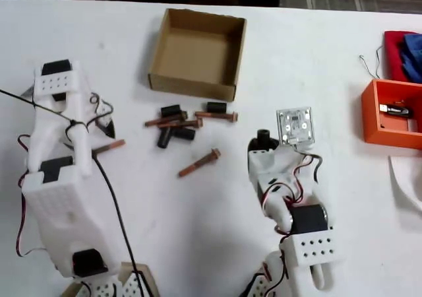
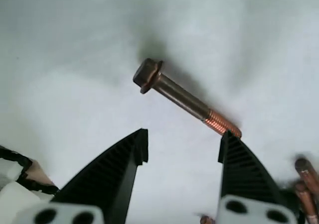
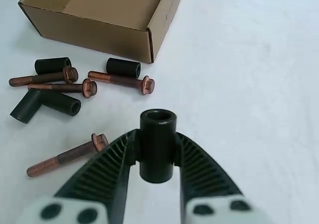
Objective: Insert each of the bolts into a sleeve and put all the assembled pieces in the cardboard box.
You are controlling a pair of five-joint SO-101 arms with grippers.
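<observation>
The right hand (image 3: pixel 156 138) is closed on a black sleeve (image 3: pixel 157 120), pinching it at mid-height between both fingers. The sleeve stands upright in the grip, its open bore facing up. In the high view this hand sits right of the middle of the worktop (image 1: pixel 330 59), nearer the arms than the box and to the right of the loose parts.

The left hand (image 2: pixel 183 137) is open, its two black fingers (image 2: pixel 117 171) spread wide. A bolt (image 2: pixel 184 102) lies flat on the worktop just past the fingertips, slantwise to the hand. Its threaded end is right by one fingertip, though I cannot tell whether they touch, and its flanged head points away. From above, this bolt lies at the left arm's side, well apart from the other parts.

Nearest the right hand is a lone bolt (image 3: pixel 65 157), flat on the worktop, its head end toward the hand. Beyond it is a loose cluster: three bolts (image 3: pixel 122 80) lying roughly parallel, and four sleeves (image 3: pixel 61 103) on their sides among them. Two of the sleeves lie together at the near side and seem to touch at one end. The other two lie at the far side, each just beside a bolt.

The box (image 3: pixel 99 32) stands just behind the cluster, open side up. An orange tray (image 1: pixel 372 122) sits at the worktop's right side, with red and blue cloth (image 1: pixel 402 49) behind it.
</observation>
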